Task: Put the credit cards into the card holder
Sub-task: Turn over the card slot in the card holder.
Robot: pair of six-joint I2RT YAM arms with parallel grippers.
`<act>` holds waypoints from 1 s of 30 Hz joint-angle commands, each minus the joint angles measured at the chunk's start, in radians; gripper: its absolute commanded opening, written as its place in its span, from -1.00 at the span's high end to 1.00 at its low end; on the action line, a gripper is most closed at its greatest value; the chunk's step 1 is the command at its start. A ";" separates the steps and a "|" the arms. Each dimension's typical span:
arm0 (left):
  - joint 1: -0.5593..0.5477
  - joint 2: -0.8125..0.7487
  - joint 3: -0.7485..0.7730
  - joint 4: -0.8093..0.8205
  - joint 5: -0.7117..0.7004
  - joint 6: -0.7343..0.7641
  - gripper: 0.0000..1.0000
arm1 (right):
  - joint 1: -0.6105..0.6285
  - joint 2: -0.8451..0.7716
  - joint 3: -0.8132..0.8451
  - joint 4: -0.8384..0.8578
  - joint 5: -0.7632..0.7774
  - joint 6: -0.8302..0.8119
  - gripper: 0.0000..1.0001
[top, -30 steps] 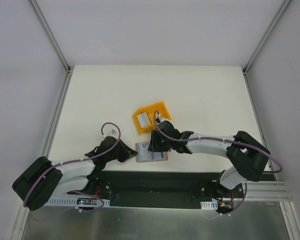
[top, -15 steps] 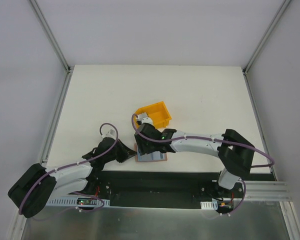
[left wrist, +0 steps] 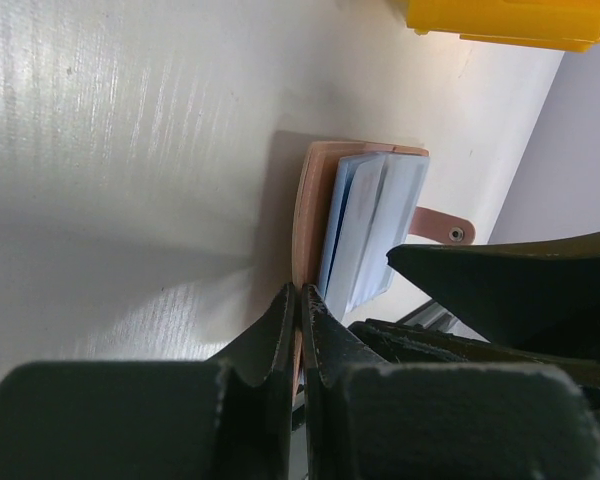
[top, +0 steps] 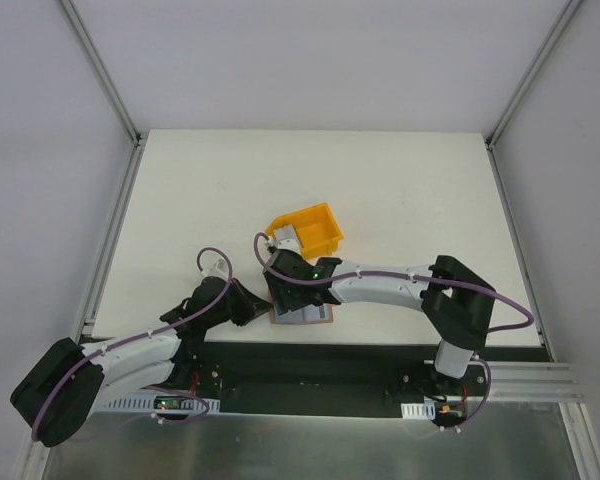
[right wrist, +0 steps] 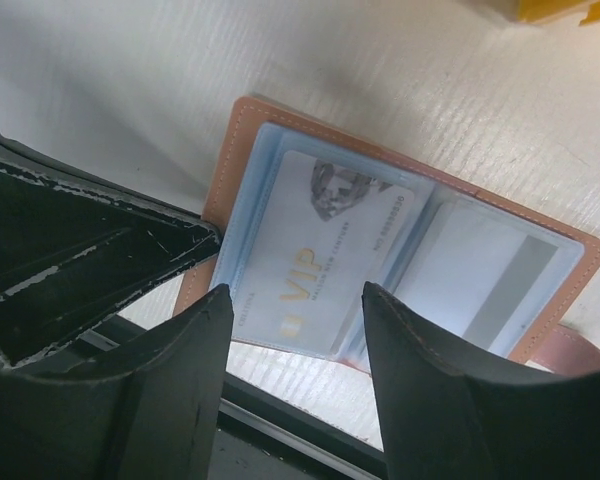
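Observation:
The card holder (right wrist: 227,150) lies open and flat near the table's front edge, brown outside with clear pockets; it also shows as the card holder (top: 315,314) in the top view. In its pockets sit a pale credit card (right wrist: 320,245) printed VIP and another credit card (right wrist: 495,280) with a grey stripe. My left gripper (left wrist: 300,300) is shut on the holder's brown cover edge (left wrist: 308,205). My right gripper (right wrist: 295,300) is open just above the VIP card, with nothing between its fingers. Both grippers meet over the holder's left end, the left gripper (top: 264,311) and the right gripper (top: 280,288).
A yellow plastic bin (top: 312,227) stands just behind the holder, with a white thing (top: 283,236) at its left end. The holder's tab clasp (left wrist: 446,229) sticks out to the right. The black base rail (top: 310,365) runs along the table's front edge.
My right gripper has turned above the holder's left half and opened wider. The yellow bin still sits at the same angle. The left gripper has kept its grip.

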State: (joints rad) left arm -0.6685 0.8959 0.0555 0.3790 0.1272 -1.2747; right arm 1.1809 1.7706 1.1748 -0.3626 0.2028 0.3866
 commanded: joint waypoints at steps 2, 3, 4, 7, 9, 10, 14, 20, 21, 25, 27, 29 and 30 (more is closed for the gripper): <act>-0.013 -0.012 -0.008 -0.002 0.000 0.001 1.00 | 0.006 0.010 0.043 -0.021 0.021 -0.008 -0.15; -0.013 -0.014 -0.008 -0.003 -0.001 0.001 1.00 | 0.006 0.015 0.045 -0.021 0.021 -0.008 -0.16; -0.013 -0.014 -0.006 -0.003 -0.001 0.000 1.00 | 0.006 0.021 0.048 -0.022 0.021 -0.008 -0.16; -0.013 -0.018 -0.006 -0.003 -0.001 0.001 1.00 | 0.006 0.033 0.048 -0.021 0.014 -0.008 -0.17; -0.013 -0.018 -0.006 -0.003 -0.003 0.000 1.00 | 0.006 0.039 0.051 -0.019 0.009 -0.006 -0.18; -0.013 -0.020 -0.008 -0.003 -0.001 0.000 1.00 | 0.006 0.039 0.051 -0.018 0.009 -0.006 -0.18; -0.013 -0.020 -0.008 -0.002 0.000 0.000 1.00 | 0.006 0.043 0.051 -0.013 0.006 -0.002 -0.20; -0.014 -0.020 -0.008 -0.002 0.000 0.000 1.00 | 0.008 0.046 0.054 -0.024 0.024 -0.005 -0.22; -0.014 -0.022 -0.008 -0.002 -0.001 0.000 1.00 | 0.006 0.050 0.059 -0.032 0.026 -0.003 -0.22; -0.014 -0.023 -0.006 -0.003 0.002 0.000 1.00 | 0.010 0.072 0.080 -0.067 0.047 -0.005 -0.23; -0.014 -0.026 -0.006 -0.003 -0.001 0.000 1.00 | 0.011 0.082 0.091 -0.085 0.061 -0.008 -0.23; -0.014 -0.029 -0.006 -0.002 -0.003 -0.002 1.00 | 0.014 0.090 0.100 -0.094 0.069 -0.012 -0.23; -0.014 -0.028 -0.006 -0.003 -0.001 0.001 1.00 | 0.019 0.095 0.108 -0.107 0.078 -0.012 -0.23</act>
State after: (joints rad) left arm -0.6689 0.8822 0.0532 0.3740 0.1268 -1.2743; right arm 1.1851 1.8458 1.2335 -0.4030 0.2295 0.3859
